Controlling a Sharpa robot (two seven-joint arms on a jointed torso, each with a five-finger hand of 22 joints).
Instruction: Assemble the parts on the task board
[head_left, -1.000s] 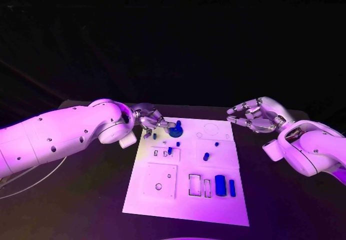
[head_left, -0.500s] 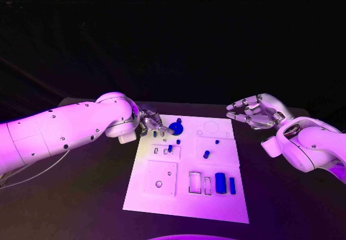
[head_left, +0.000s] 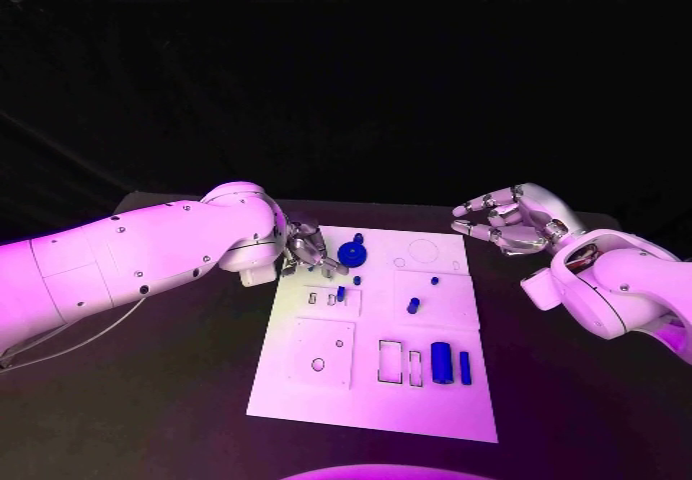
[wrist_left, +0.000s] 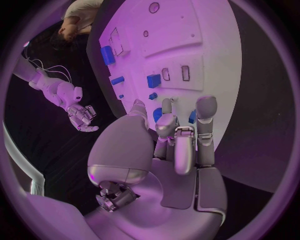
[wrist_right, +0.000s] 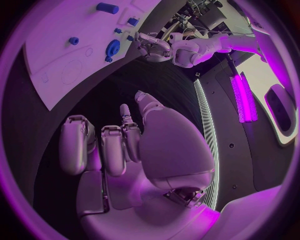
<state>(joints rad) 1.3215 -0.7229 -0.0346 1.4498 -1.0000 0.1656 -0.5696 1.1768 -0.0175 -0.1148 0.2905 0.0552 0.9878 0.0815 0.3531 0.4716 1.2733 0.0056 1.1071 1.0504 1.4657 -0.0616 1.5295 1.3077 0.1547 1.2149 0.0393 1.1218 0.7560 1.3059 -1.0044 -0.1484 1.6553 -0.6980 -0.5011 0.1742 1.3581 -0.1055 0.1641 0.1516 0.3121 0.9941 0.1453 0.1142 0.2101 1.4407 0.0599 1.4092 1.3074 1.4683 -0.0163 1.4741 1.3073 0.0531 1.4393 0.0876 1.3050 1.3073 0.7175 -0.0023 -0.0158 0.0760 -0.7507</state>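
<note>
White task board (head_left: 320, 402) at the centre of the head view, flat on the black table (head_left: 159, 400), long side running up and down the frame. Near its upper left corner, a round blue part (head_left: 353, 259) with a blue peg (head_left: 358, 239) upright just above it. Below these, toward the middle of the board, four small blue pieces: one (head_left: 358, 281) under the round part, one (head_left: 340, 294) lower and to its left beside two small slots, one (head_left: 433, 281) to the right, one (head_left: 413, 305) below that. In the lower right area, a broad blue block (head_left: 440, 362) and a slim blue bar (head_left: 464, 367) side by side, with two narrow rectangular recesses (head_left: 389, 363) to their left. At lower left, a square panel (head_left: 320, 352) with a small round hole.

Left hand (head_left: 307, 250) at the board's upper left edge, coming in from the left of the frame, fingertips just beside the round blue part. In the left wrist view, fingers stretched out and apart over the board's edge, palm bare, nothing gripped; cannot tell whether a fingertip touches the round part.

Right hand (head_left: 505, 225) off the board's upper right corner, well apart from every blue piece, raised above the table. Fingers curled in toward the thumb, claw-like, with nothing between them; the same in the right wrist view, with the board far beyond the fingertips.
</note>
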